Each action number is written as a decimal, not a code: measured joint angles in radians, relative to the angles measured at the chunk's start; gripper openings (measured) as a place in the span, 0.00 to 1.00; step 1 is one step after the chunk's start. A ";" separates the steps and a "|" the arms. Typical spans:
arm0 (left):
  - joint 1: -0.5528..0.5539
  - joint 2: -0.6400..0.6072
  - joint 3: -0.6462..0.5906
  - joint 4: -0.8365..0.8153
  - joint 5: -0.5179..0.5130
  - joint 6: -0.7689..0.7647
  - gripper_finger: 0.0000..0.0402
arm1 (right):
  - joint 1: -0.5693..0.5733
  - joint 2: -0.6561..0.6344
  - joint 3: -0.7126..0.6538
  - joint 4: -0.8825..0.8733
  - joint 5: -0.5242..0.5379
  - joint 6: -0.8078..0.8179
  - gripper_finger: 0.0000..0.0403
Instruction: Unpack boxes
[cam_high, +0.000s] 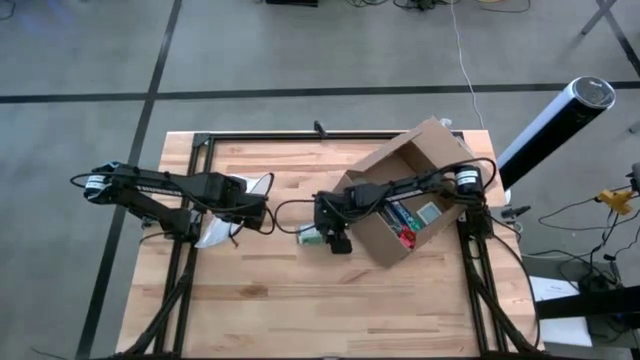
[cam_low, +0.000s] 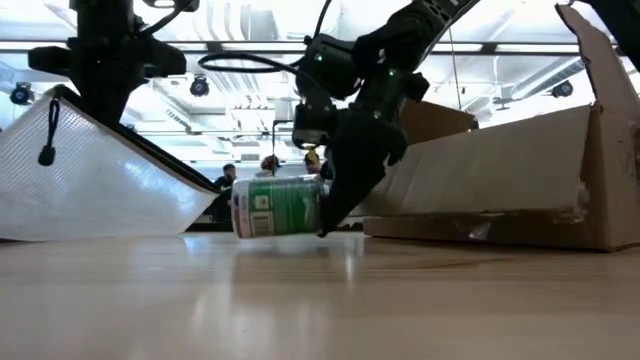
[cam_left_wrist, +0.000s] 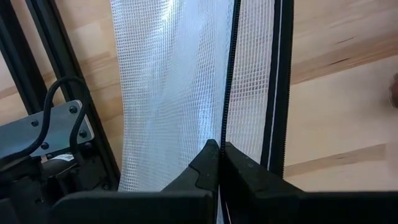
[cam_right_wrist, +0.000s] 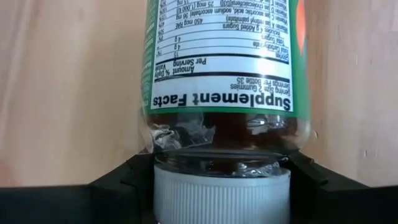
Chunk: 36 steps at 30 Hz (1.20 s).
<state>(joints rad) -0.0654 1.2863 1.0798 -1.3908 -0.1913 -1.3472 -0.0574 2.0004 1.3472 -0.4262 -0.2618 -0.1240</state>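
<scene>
left gripper (cam_left_wrist: 219, 155) jaws clenched on mesh zip pouch (cam_left_wrist: 180, 81); right gripper (cam_right_wrist: 221, 171) jaws straddle ribbed-cap supplement bottle (cam_right_wrist: 224, 68), grip unclear.

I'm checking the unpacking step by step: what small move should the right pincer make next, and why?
Probably keep hold and lift: the right pincer has the supplement bottle by its white cap, and the bottle still lies on its side on the table, outside the cardboard box.

Workshop with grey floor

Dark lines (cam_high: 160, 60) cross the concrete floor (cam_high: 300, 50); cables (cam_high: 590, 215) trail beside the wood counter (cam_high: 300, 300). Ceiling lights (cam_low: 250, 105) glow beyond; a person (cam_low: 229, 175) stands far off.
</scene>
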 joint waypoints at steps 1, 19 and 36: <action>0.000 0.000 0.000 0.002 0.000 0.000 0.00 | 0.000 -0.004 0.000 0.000 -0.005 0.001 0.49; -0.017 0.002 -0.003 0.062 0.022 0.119 0.00 | -0.014 -0.193 0.003 0.118 0.000 0.130 0.49; -0.100 0.052 0.025 0.306 0.049 0.147 0.00 | -0.062 -0.159 0.003 0.159 0.008 0.204 0.49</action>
<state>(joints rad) -0.1654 1.3381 1.1046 -1.0850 -0.1420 -1.1998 -0.1193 1.8416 1.3502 -0.2669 -0.2537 0.0796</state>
